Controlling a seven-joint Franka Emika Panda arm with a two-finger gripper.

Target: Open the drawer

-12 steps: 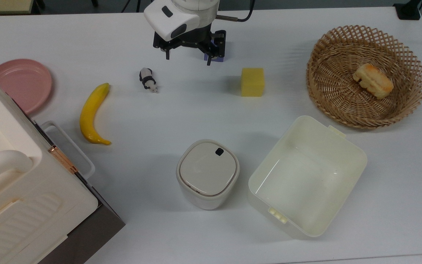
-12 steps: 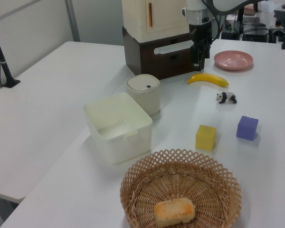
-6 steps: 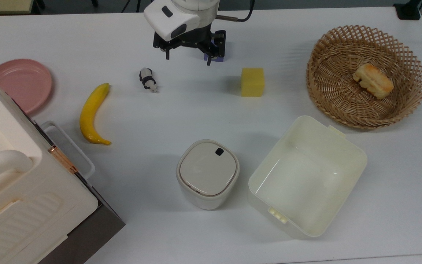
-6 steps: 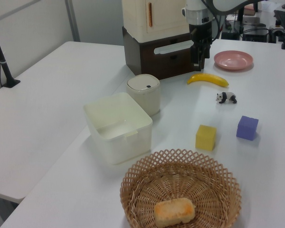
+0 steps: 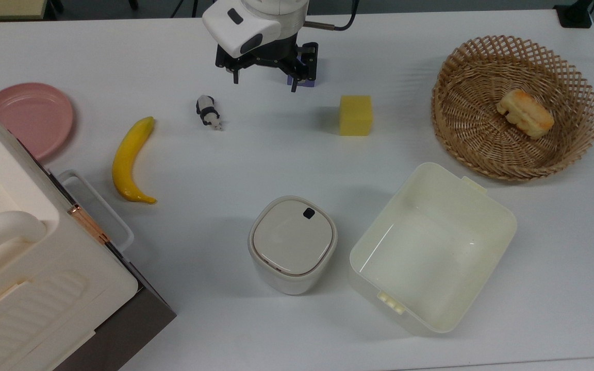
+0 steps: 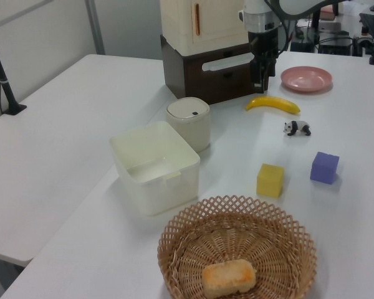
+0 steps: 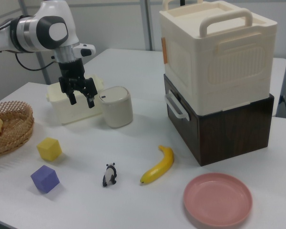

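Note:
The drawer (image 7: 182, 130) is a dark brown box with a white loop handle (image 7: 176, 108), standing under a cream cabinet (image 7: 214, 57). Its front sits flush with the box. It lies at the top view's lower left, handle (image 5: 102, 208) facing the table, and at the back of the left view, drawer (image 6: 199, 82). My gripper (image 5: 265, 82) hangs open above the table at the top view's upper middle, far from the handle, with nothing between its fingers. The right view has the gripper (image 7: 82, 101) in front of a cream bin; the left view has the gripper (image 6: 258, 86) above the banana.
A banana (image 5: 129, 161) and a panda figure (image 5: 208, 112) lie between gripper and drawer. A pink plate (image 5: 29, 117), purple cube (image 7: 45, 178), yellow cube (image 5: 356, 115), lidded white canister (image 5: 292, 243), cream bin (image 5: 431, 247) and wicker basket (image 5: 482, 139) holding bread surround them.

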